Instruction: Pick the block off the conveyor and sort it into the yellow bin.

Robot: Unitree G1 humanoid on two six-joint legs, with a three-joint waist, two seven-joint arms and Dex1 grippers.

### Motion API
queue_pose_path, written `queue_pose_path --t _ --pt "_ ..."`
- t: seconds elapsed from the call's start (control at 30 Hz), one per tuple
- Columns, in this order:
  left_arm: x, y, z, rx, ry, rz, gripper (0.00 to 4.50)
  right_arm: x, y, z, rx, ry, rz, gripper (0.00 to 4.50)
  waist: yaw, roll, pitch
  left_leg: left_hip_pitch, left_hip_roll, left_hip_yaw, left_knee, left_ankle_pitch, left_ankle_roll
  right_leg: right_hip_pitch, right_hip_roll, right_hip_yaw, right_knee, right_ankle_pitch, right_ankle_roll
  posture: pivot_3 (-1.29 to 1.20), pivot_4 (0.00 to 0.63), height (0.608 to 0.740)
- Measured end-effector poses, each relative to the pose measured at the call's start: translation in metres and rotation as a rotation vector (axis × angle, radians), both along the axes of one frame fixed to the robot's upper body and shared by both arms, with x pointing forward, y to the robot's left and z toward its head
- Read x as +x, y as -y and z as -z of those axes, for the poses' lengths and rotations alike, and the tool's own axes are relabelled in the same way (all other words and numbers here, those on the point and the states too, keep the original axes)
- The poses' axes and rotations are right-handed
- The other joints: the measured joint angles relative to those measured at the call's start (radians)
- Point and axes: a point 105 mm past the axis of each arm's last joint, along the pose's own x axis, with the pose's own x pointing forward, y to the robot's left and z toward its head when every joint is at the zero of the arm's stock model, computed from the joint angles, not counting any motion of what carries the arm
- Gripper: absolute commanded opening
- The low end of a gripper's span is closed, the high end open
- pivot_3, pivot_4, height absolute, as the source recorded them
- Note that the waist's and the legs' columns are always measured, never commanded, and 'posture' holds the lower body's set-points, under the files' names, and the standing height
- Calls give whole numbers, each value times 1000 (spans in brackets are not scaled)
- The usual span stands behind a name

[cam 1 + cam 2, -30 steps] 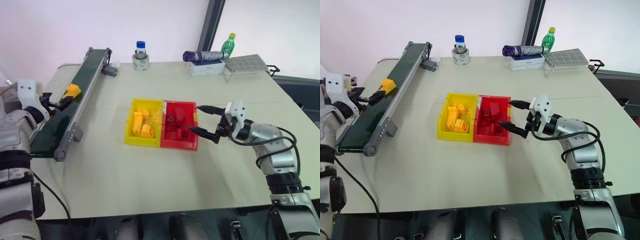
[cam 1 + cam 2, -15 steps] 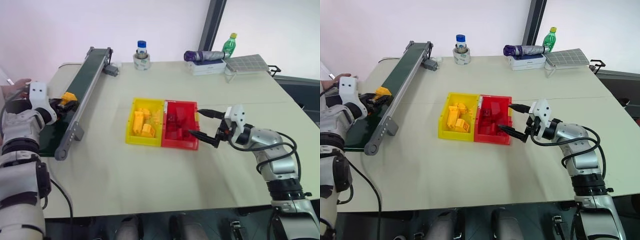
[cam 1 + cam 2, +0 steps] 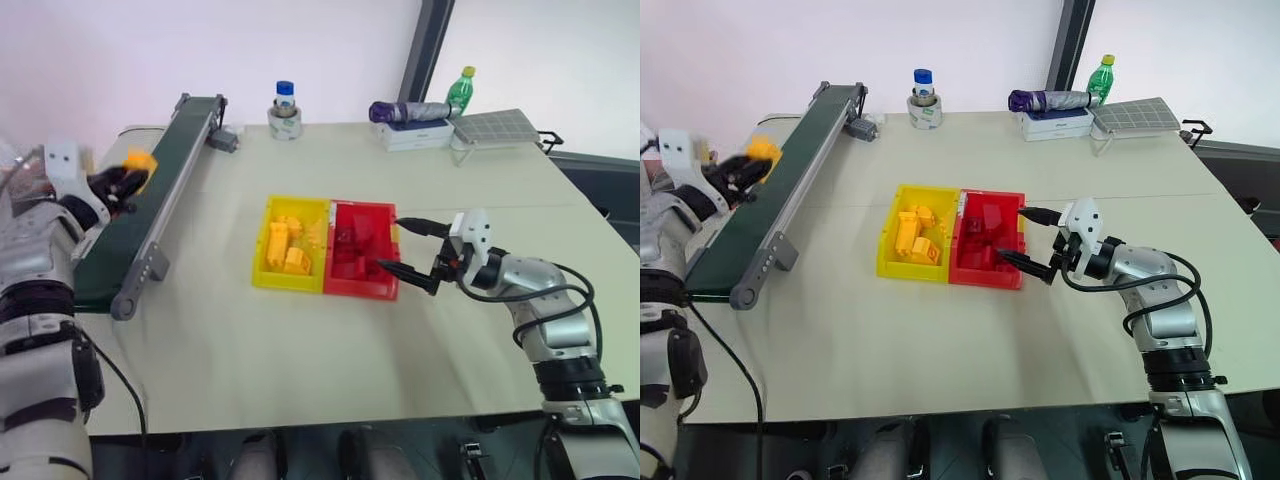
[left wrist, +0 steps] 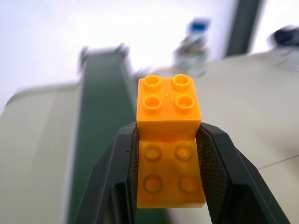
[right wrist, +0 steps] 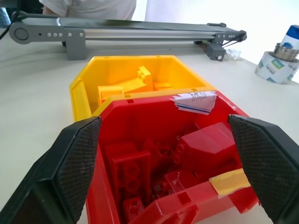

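1. Since a second ago, your left gripper [image 4: 167,154] has been closing on the block [image 4: 169,126] and lifting it; the block was lying on the belt then, and now it is hanging in the air above the conveyor [image 3: 150,205].
2. Your left gripper's two black fingers [image 4: 117,177] are pressing the block's lower step from both sides, with the studded upper step sticking out past the fingertips.
3. In the head views you are seeing the block as a slightly blurred yellow-orange spot over the conveyor's left edge, well apart from the bins.
4. The yellow bin [image 3: 268,278] is sitting in the middle of the table [image 3: 300,350], touching the red bin [image 3: 385,290] on its right side; several yellow bricks are lying inside it.
5. Your right gripper [image 3: 410,250] is hovering just beside the red bin's right wall, where it was a second ago, its fingers [image 5: 77,154] standing wide apart and holding nothing.
6. At the table's far edge you are seeing a tape roll with a blue-capped jar [image 3: 284,108] on it and a green bottle [image 3: 457,88].
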Motion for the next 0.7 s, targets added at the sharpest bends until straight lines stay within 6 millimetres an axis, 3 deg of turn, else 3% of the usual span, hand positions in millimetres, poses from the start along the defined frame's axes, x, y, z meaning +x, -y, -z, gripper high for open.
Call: queue_pose_path --t 0.27,0.47,0.53,0.57,0.7 --pt "-33 117 43 37 -154 420 1215 0 1 0 0 -2 2 4500 1 0 0 1 0 -2 3 1 -1 2 1 0 1 0 0 0 150 740" --pt "-27 160 65 52 -190 443 1215 0 2 0 1 0 5 4500 0 0 0 5 0 -1 2 2 0 5 2 1 1 1 1 0 150 740" --pt "-19 165 74 81 -218 404 1215 0 2 0 1 1 5 4500 0 0 0 5 0 -1 2 2 0 5 2 1 1 1 1 0 150 740" --pt "-16 163 77 80 -229 377 2266 -1 2 -1 1 3 5 4500 -2 0 0 5 0 -1 2 2 0 5 2 1 1 1 1 0 150 740" --pt "-8 154 78 75 -205 301 4314 -1 4 1 2 -2 12 4500 0 0 0 5 0 -2 1 1 0 5 2 1 0 1 1 0 150 740"
